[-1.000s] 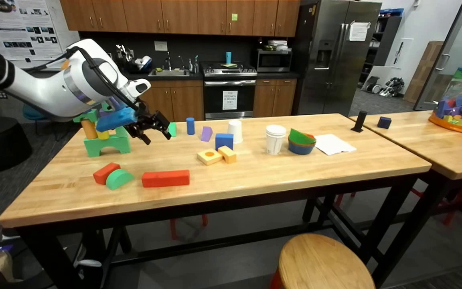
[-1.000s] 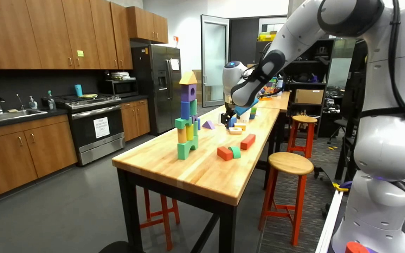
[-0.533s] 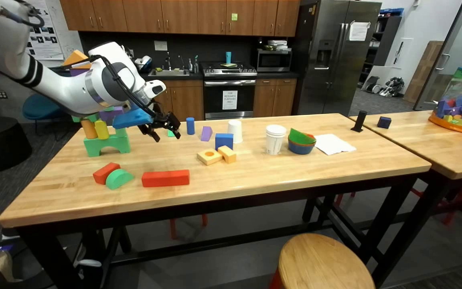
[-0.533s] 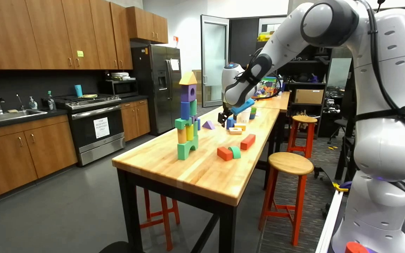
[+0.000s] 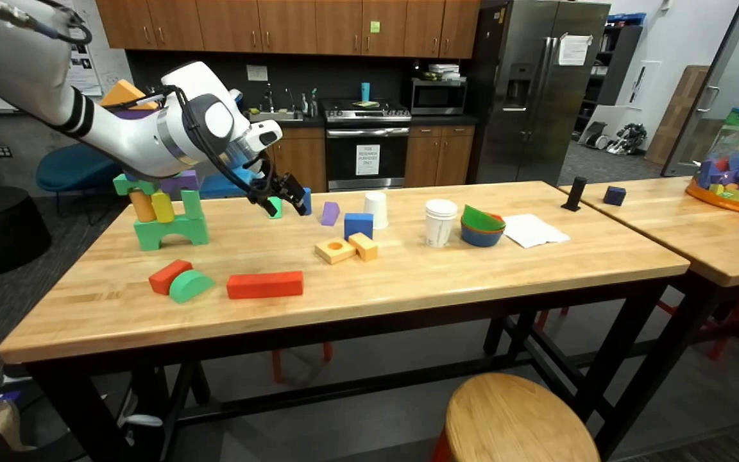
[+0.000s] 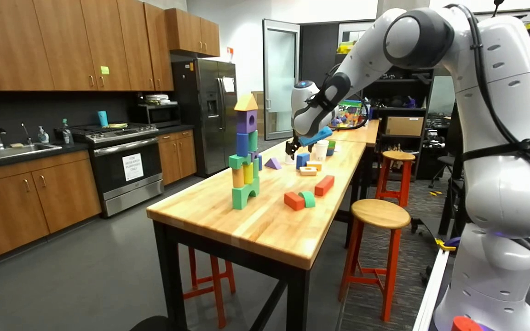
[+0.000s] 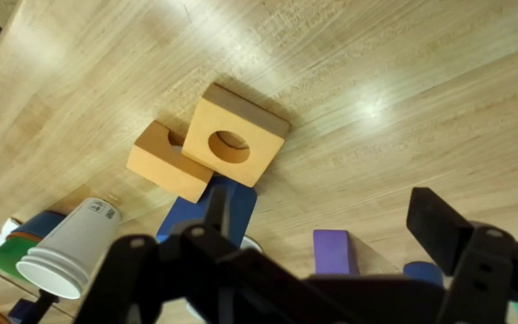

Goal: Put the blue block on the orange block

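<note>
The blue block [image 5: 358, 226] stands on the table behind two orange blocks, in both exterior views [image 6: 302, 160]. In the wrist view the blue block [image 7: 242, 200] lies partly behind one of my fingers. A long red bar lies flat near the table's front edge; it also shows in an exterior view. My gripper [image 7: 319, 194] is open, its fingers wide apart with nothing held. In an exterior view the gripper [image 5: 289, 208] hangs above the table, left of the blue block and apart from it.
An orange block with a hole [image 7: 234, 150] and an orange arched block [image 7: 169, 164] crowd the blue block. An upturned white cup [image 5: 376, 210] stands behind it. Nearby are a purple wedge [image 5: 330, 213] and stacked cups [image 5: 440, 224]. A tall block tower [image 6: 246, 151] rises at one end.
In an exterior view my arm and gripper have moved right, towards the blue block. From the other angle the gripper has shifted a little, uncovering the blue block. The blocks have not moved.
</note>
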Motion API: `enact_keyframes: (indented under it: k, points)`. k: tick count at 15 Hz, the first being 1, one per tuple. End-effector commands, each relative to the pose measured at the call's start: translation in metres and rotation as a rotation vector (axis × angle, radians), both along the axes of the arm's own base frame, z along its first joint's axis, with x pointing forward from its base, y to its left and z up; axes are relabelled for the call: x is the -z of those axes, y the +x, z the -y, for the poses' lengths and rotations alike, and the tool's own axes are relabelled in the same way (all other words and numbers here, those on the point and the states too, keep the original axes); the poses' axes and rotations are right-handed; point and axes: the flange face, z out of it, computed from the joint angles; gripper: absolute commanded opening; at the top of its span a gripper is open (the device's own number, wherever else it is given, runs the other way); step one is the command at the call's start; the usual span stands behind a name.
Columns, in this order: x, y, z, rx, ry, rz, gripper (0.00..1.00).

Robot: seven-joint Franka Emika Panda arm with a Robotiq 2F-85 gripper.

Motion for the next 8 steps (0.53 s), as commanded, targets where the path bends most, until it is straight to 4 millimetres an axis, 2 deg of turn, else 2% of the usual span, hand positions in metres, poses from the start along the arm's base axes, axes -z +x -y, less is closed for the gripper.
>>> enact_keyframes:
  k: [1,2,3,8]
  points:
    - [-0.0099,0.0194,0.0075,0.171,0.007,0.099,1.0]
    - [-0.0163,0.018,0.0034,0.221,0.006,0.127,1.0]
    - [-0.0076,0.0113,0.0068,0.141,0.012,0.082,1.0]
    - [-0.0133,0.0174,0.0025,0.202,0.019,0.125,1.0]
